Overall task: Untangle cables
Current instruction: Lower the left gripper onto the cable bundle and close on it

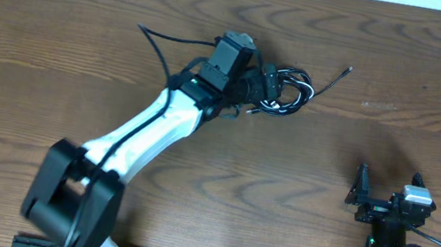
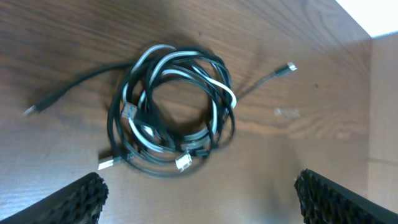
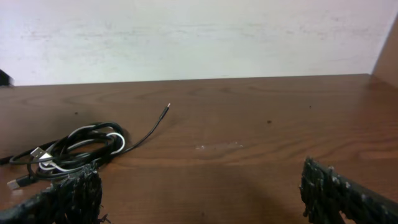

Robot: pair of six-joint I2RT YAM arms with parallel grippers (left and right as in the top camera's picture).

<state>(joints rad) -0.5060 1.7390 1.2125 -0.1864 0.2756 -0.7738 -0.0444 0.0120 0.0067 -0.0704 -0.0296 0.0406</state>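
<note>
A: Where are the cables (image 2: 171, 112)?
B: Coiled on the tabletop (image 1: 408, 74), just ahead of the left gripper (image 2: 202, 198), at its 12 o'clock, untouched.
A: How wide is it?
B: Spread wide, holding nothing. The right gripper (image 3: 204, 194) likewise, with the cables well apart at its 10 o'clock.

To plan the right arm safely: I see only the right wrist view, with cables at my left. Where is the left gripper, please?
Observer: The left gripper hangs over the cables, jaws wide open, holding nothing.
Operator: Do the cables lie in one pile?
Observer: Yes, in one round coil; the white cable winds through the black ones.
Operator: Is there a loose end outside my view?
Observer: One black end runs out of the coil beside the left arm.
</note>
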